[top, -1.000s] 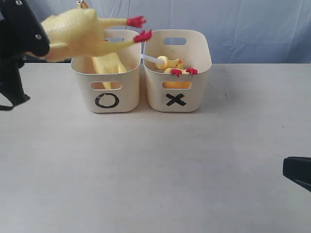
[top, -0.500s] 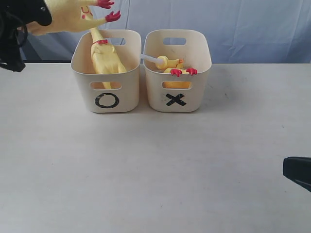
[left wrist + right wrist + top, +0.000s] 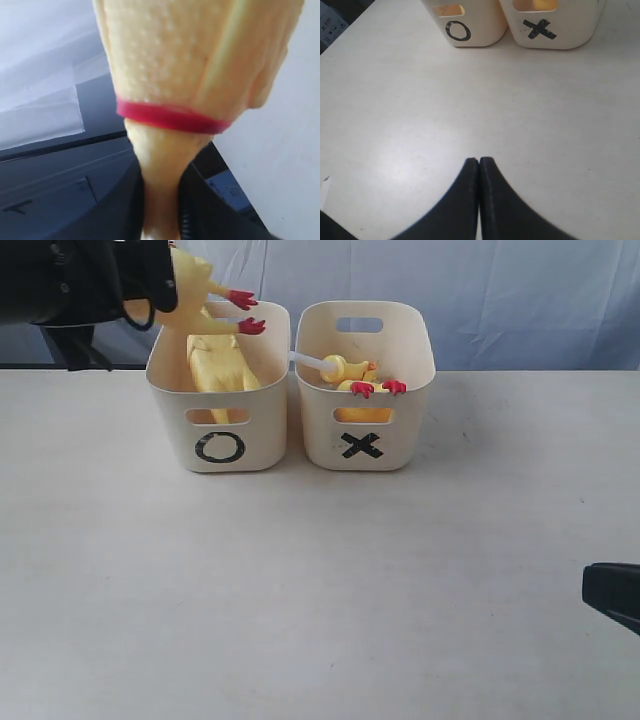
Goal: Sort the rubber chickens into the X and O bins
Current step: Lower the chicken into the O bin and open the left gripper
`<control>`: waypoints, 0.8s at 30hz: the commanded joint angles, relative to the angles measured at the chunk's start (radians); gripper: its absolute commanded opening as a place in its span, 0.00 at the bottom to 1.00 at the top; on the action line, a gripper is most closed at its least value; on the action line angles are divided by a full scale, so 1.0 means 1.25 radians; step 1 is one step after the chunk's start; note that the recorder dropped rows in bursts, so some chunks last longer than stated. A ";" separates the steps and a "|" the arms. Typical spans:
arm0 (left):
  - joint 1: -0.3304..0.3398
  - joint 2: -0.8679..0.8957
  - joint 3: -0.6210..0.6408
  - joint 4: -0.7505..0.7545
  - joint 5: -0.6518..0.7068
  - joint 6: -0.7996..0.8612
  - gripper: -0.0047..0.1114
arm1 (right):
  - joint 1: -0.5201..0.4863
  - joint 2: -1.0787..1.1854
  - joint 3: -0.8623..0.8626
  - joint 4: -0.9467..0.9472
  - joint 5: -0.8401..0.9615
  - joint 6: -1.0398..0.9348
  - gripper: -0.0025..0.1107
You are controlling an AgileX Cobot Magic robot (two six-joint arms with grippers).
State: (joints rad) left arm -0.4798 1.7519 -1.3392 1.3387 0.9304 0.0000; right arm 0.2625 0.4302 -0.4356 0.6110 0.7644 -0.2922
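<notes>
My left gripper (image 3: 162, 200) is shut on the neck of a yellow rubber chicken (image 3: 200, 55), just past its red neck ring (image 3: 170, 117). Outside, that chicken (image 3: 192, 282) hangs from the black left arm (image 3: 80, 280) at the back left corner of the O bin (image 3: 220, 445), red feet (image 3: 248, 312) over the bin's opening. Another yellow chicken (image 3: 220, 368) stands inside the O bin. The X bin (image 3: 362, 445) holds chickens (image 3: 345, 368) with red feet (image 3: 378, 388) at its front rim. My right gripper (image 3: 479, 162) is shut and empty, well above the table, facing both bins.
The two cream bins stand side by side at the back of the pale table (image 3: 320, 580), before a light blue backdrop (image 3: 500, 290). A black part of the right arm (image 3: 612, 595) shows at the right edge.
The left arm swung the held chicken up and left, then brought it down; its red feet now hang lower over the O bin. The right gripper has not moved.
</notes>
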 commanded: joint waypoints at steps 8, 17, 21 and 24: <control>-0.022 0.099 -0.105 0.021 0.070 0.073 0.04 | -0.003 -0.005 0.002 0.001 -0.003 -0.002 0.01; -0.022 0.154 -0.152 0.014 0.056 0.113 0.04 | -0.003 -0.005 0.002 0.001 -0.003 -0.002 0.01; -0.022 0.176 -0.168 0.015 0.047 0.114 0.04 | -0.003 -0.005 0.002 0.001 -0.003 -0.002 0.01; -0.023 0.192 -0.172 0.017 0.045 0.114 0.04 | -0.003 -0.005 0.002 0.001 -0.003 -0.002 0.01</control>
State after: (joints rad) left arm -0.5030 1.9794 -1.5436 1.3514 0.9858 0.1505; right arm 0.2625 0.4302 -0.4356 0.6110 0.7644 -0.2922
